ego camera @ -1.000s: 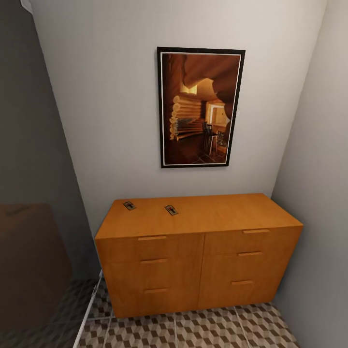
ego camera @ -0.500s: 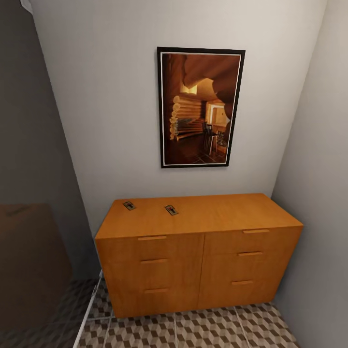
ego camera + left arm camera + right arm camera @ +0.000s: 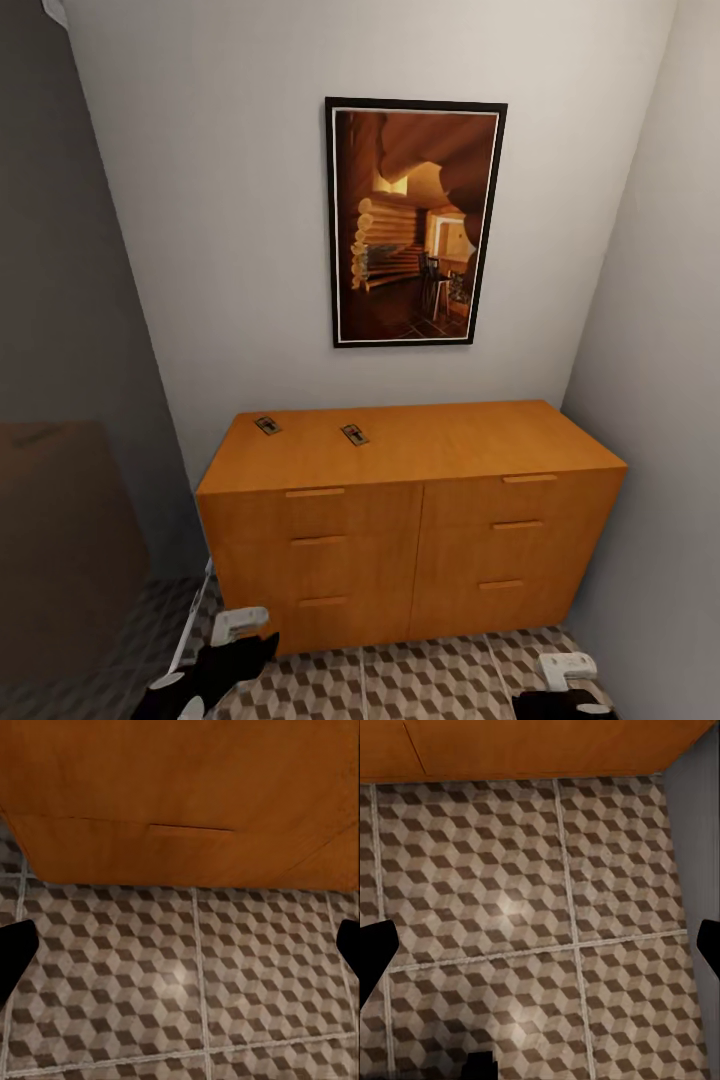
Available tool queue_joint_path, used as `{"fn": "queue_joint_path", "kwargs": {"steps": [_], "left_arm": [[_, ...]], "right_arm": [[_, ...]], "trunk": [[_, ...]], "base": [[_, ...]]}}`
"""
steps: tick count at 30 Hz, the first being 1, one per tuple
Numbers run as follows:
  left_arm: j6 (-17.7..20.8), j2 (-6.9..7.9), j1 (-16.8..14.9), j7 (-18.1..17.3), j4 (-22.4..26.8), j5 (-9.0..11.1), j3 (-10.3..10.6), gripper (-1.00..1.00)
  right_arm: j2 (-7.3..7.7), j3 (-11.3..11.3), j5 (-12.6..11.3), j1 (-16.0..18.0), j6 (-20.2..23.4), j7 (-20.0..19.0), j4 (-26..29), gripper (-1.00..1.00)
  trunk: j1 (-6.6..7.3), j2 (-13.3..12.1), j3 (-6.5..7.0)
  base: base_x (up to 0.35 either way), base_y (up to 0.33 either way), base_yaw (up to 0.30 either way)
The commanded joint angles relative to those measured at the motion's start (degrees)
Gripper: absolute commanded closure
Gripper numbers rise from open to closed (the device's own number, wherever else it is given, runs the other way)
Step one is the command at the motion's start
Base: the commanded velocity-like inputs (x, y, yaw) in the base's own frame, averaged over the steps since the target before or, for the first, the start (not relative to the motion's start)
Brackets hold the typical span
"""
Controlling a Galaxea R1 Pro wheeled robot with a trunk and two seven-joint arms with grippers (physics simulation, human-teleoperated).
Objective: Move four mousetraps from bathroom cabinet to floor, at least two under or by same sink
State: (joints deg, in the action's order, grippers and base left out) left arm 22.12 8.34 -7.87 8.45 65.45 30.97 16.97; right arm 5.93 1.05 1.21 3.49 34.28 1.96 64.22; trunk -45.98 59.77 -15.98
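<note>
Two small brown mousetraps (image 3: 267, 425) (image 3: 354, 434) lie on top of an orange-brown wooden chest of drawers (image 3: 410, 540), near its back left. The patterned bathroom floor (image 3: 430, 680) runs in front of it. My left gripper (image 3: 225, 665) hangs low by the chest's bottom left corner, and my right gripper (image 3: 560, 700) hangs low at the bottom right. In the left wrist view the left gripper (image 3: 180, 945) is open over the tiles (image 3: 180, 982), facing the chest's base (image 3: 180, 810). The right gripper (image 3: 540, 945) is open over tiles (image 3: 510, 907) too. The bathroom sink is out of view.
A framed picture (image 3: 415, 222) hangs on the white wall above the chest. A grey wall (image 3: 660, 400) closes in on the right, tight against the chest. A dark panel (image 3: 60, 540) stands at the left, with a white strip (image 3: 185, 630) along the floor.
Both arms have risen into the bottom edge of the head view; neither showed there before. The chest and the two mousetraps have not moved.
</note>
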Motion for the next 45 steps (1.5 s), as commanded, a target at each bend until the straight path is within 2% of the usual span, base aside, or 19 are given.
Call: {"fn": "queue_joint_path", "kwargs": {"steps": [1,6,9,10,15,19,27,35,45], "left_arm": [[1.06,0.22,-0.04,0.57,1.99,0.58,0.19,-1.00],[5.02,0.58,-0.04,1.09,9.32,-0.47,-0.02,-1.00],[6.49,0.55,-0.04,2.10,12.08,-2.13,-0.50,-1.00],[7.04,0.52,-0.04,3.03,13.30,-3.46,-0.83,-1.00],[7.32,0.24,-0.04,5.97,15.53,-6.39,-1.28,-1.00],[7.31,-0.01,-0.04,8.60,17.53,-7.61,-1.41,-1.00],[7.44,-0.21,-0.04,11.07,21.44,-8.35,-1.49,-1.00],[7.82,-0.24,-0.04,11.30,22.08,-8.45,-1.50,-1.00],[7.93,-0.26,-0.04,11.25,22.21,-8.46,-1.50,-1.00]], "right_arm": [[0.05,0.08,0.12,0.03,0.79,0.13,1.02,-1.00],[0.25,0.74,0.17,0.03,3.72,0.26,6.00,-1.00],[0.67,1.35,0.18,0.03,6.01,0.29,9.23,-1.00],[0.90,1.67,0.19,0.16,7.69,0.30,11.33,-1.00],[1.20,2.08,0.19,0.68,11.53,0.40,15.50,-1.00],[1.25,2.20,0.24,2.11,13.85,0.46,17.48,-1.00],[1.20,2.27,0.35,5.28,17.64,0.55,18.81,-1.00],[1.21,2.28,0.37,5.83,18.42,0.65,18.99,-1.00],[1.25,2.28,0.37,5.91,18.53,0.66,19.01,-1.00]], "trunk": [[-0.01,0.05,-0.08],[-0.01,0.05,-0.08],[-0.01,0.05,-0.08],[-0.01,0.05,-0.08],[-0.01,0.05,-0.08],[-0.01,0.05,-0.08],[-0.01,0.05,-0.08],[-0.01,0.05,-0.08],[-0.01,0.05,-0.08]], "base": [[0.000,0.000,0.000],[0.000,0.000,0.000],[0.000,0.000,0.000],[0.000,0.000,0.000],[0.000,0.000,0.000],[0.000,0.000,0.000],[0.000,0.000,0.000],[-0.044,0.000,0.000],[-0.284,0.000,0.000]]}}
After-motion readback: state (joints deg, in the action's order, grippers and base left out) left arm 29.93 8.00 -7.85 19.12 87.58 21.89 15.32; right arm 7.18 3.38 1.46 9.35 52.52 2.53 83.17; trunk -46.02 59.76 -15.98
